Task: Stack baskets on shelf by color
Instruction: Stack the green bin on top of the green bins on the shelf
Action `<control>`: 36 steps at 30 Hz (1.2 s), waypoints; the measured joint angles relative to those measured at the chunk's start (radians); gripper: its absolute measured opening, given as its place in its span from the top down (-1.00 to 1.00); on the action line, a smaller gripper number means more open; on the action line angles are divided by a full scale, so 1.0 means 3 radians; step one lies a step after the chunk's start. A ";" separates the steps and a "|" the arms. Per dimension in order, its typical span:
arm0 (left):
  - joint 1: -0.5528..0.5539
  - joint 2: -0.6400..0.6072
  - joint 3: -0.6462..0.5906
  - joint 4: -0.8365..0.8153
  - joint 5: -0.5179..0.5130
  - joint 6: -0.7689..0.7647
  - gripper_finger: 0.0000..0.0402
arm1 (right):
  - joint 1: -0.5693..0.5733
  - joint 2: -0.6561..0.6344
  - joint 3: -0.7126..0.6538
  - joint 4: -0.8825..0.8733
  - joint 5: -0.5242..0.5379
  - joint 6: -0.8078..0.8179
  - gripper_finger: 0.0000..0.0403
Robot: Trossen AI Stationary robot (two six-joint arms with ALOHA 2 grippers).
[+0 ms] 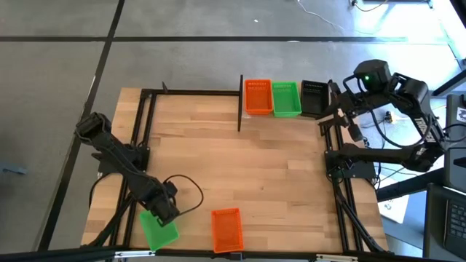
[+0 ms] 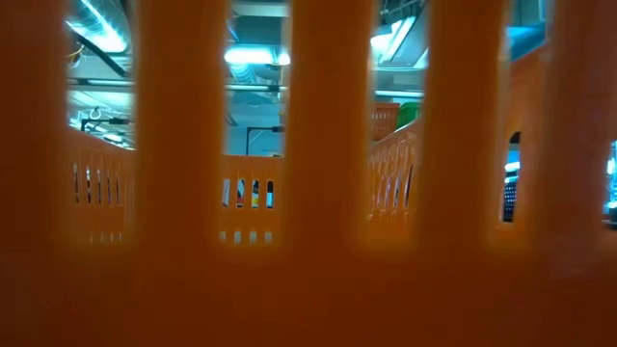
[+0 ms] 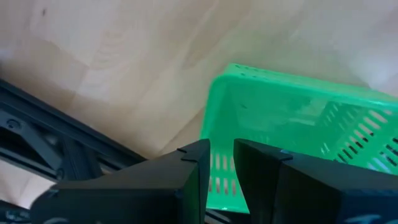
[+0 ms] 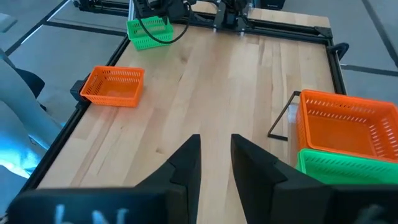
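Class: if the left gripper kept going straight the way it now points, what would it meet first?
Most likely the green basket lying right ahead of the left gripper, its wall between the narrow-set fingers; depth is uncertain.

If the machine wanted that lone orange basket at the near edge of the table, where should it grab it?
Probably by one thin side wall of the orange basket, coming from above with one finger inside and one outside. It sits upright with its open top up, apart from the green basket at the left hand.
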 joint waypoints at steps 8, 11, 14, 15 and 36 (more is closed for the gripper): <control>0.0000 0.0000 -0.0078 0.0008 -0.0007 0.0041 0.68 | 0.0000 0.0033 0.0000 0.0009 0.0001 -0.0002 0.57; 0.0000 -0.0001 -0.0141 0.0007 -0.0012 0.0076 0.68 | 0.0000 0.0037 0.0000 0.0011 0.0001 -0.0002 0.57; 0.0000 -0.0001 -0.0226 0.0017 -0.0012 0.0078 0.68 | 0.0000 0.0040 0.0000 0.0027 0.0001 -0.0003 0.57; 0.0001 -0.0001 -0.0263 0.0033 -0.0013 0.0079 0.68 | 0.0000 0.0040 0.0000 0.0028 0.0001 -0.0003 0.57; 0.0378 -0.0098 -0.0593 0.0478 -0.0049 0.0714 0.99 | 0.0000 0.0040 0.0000 0.0026 0.0008 -0.0009 0.57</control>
